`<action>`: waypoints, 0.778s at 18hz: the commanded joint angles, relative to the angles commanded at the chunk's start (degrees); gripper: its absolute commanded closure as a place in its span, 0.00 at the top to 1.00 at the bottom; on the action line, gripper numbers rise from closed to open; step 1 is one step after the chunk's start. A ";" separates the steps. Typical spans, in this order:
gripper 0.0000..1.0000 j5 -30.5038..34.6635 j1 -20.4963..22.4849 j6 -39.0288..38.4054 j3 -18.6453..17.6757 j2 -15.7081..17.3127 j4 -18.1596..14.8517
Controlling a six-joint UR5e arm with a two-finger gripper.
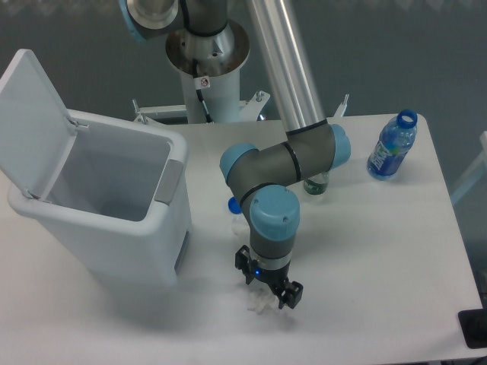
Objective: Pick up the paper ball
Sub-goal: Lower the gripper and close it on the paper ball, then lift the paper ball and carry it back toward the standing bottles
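The paper ball, a small lumpy wad of white paper, lies on the white table near the front. My gripper points straight down right over it, and its black body hides part of the wad. The jaws stand apart on either side of the wad, and I cannot see them pressing on it. A second crumpled white paper piece lies further back, partly hidden behind my wrist.
A large white bin with its lid raised stands at the left. A blue bottle cap lies beside the arm. A blue water bottle stands at the back right. A green bottle is mostly hidden behind the elbow.
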 joint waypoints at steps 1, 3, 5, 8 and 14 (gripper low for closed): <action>0.09 0.00 0.00 0.00 0.09 0.00 0.00; 0.00 0.00 0.09 -0.17 0.09 0.09 0.00; 0.00 0.00 0.26 -1.40 0.18 0.35 0.00; 0.00 -0.09 0.79 -4.39 1.23 1.58 0.00; 0.00 -1.49 6.67 -2.73 3.07 7.03 -5.08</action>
